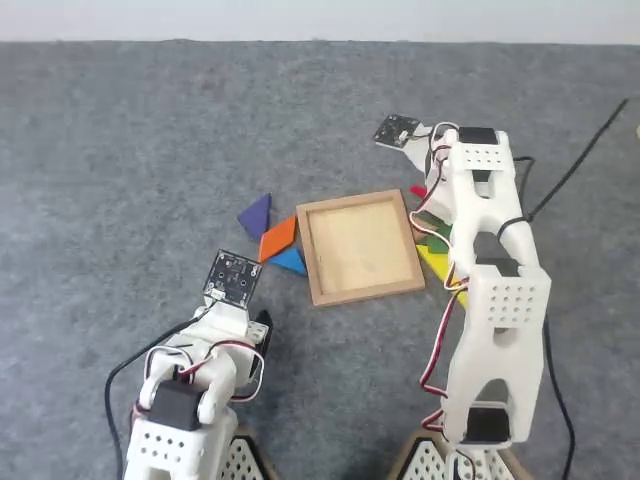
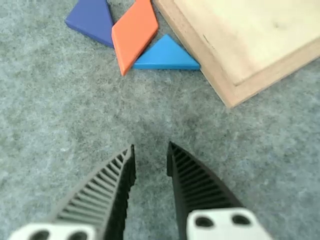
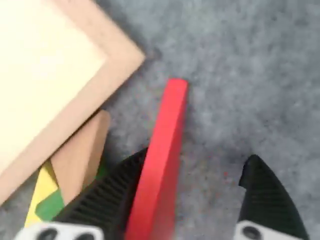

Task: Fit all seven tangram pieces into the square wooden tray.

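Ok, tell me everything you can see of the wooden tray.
The wooden tray is square, of pale bare-looking wood, a raised rim around a shallow recess that holds no pieces. It lies flat on the grey mat between the arms, slightly askew. An orange piece and a blue triangle lie at one side, touching or nearly so; tan, yellow and green pieces crowd the opposite side, under the right arm.

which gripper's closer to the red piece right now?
Right. The red piece stands on edge inside the open right gripper, against one finger. The left gripper is on the other side of the wooden tray, near the blue triangle.
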